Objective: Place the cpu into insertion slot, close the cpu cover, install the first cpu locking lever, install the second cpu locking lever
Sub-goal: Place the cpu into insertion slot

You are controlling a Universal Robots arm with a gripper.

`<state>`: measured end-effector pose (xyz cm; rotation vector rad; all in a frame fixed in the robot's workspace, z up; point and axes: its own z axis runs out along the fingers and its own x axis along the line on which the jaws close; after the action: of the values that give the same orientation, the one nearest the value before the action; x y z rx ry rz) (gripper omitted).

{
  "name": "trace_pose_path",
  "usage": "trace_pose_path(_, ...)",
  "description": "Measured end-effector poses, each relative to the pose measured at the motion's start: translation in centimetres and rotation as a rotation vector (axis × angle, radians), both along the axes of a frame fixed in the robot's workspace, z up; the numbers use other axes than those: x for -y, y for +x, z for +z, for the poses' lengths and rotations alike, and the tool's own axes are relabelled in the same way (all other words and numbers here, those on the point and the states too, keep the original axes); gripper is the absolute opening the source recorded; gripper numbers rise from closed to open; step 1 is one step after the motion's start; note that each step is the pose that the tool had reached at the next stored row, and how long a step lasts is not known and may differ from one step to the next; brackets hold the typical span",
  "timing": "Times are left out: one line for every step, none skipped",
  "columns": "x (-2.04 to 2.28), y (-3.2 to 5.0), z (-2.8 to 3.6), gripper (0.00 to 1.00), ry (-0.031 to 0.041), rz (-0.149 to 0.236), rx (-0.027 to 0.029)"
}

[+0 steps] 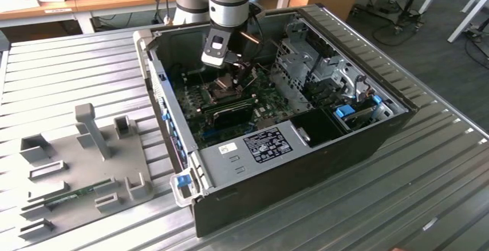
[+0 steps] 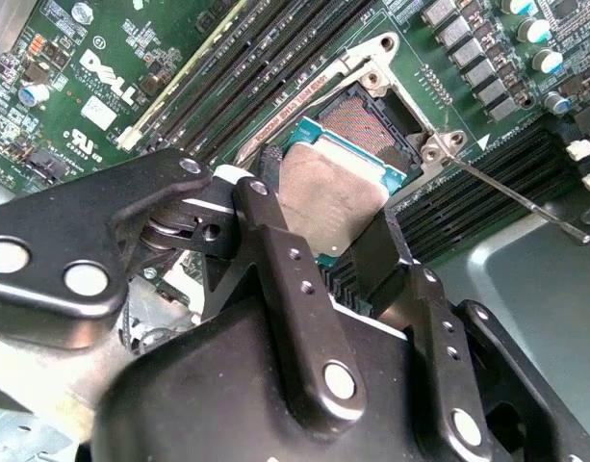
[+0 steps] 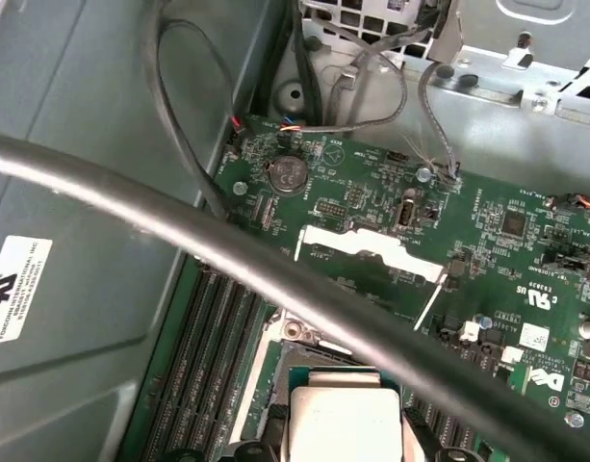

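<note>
So the arm (image 1: 228, 2) is reaching straight down into the open computer case (image 1: 367, 142), which is lying on its side on the ribbed metal table (image 1: 436, 205). The gripper (image 2: 323, 231) is pinching the cpu (image 2: 331, 192) by two opposite edges. Its black fingers (image 2: 275, 241) are closed in just to the chip's width, with nothing else in its grip. The chip's dull grey metal top is showing in both wrist views.

The cpu is hanging right over the insertion slot (image 2: 364, 123), but it's overlapping one side of it rather than sitting square. A good chunk of the coppery contact field is peeking out past the chip's edge. I honestly can't tell whether any corner is touching the socket or if it's all just above it.

A thin locking lever (image 2: 514, 187) is angling away from the socket's corner. The long memory slots (image 2: 266, 67) are running alongside the socket on the green motherboard (image 3: 391, 212). In the first wrist view a thick grey cable (image 3: 227, 250) is cutting across in front of the board.

Over on the exterior view's left of the case, a grey fixture plate (image 1: 84, 159) with upright posts is sitting on the table.
</note>
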<state>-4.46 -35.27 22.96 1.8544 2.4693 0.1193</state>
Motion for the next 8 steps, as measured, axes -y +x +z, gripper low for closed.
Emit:
trace_pose_path(0.0,0.0,0.0,0.54,0.0,0.0,0.0)
trace_pose_path(0.0,0.0,0.0,0.54,0.0,-0.001,0.0001)
trace_pose_path(0.0,0.0,-0.01,0.54,0.0001,-0.009,0.0001)
trace_pose_path(-0.01,0.0,-0.02,0.54,0.0002,-0.023,0.0002)
trace_pose_path(0.0,0.0,-0.02,0.54,0.0002,-0.039,0.0001)
trace_pose_path(0.0,0.0,-0.02,0.54,0.0001,-0.055,0.0001)
trace_pose_path(0.0,0.0,-0.01,0.54,0.0,-0.071,0.0001)
trace_pose_path(0.0,0.0,-0.02,0.54,0.0001,-0.087,0.0001)
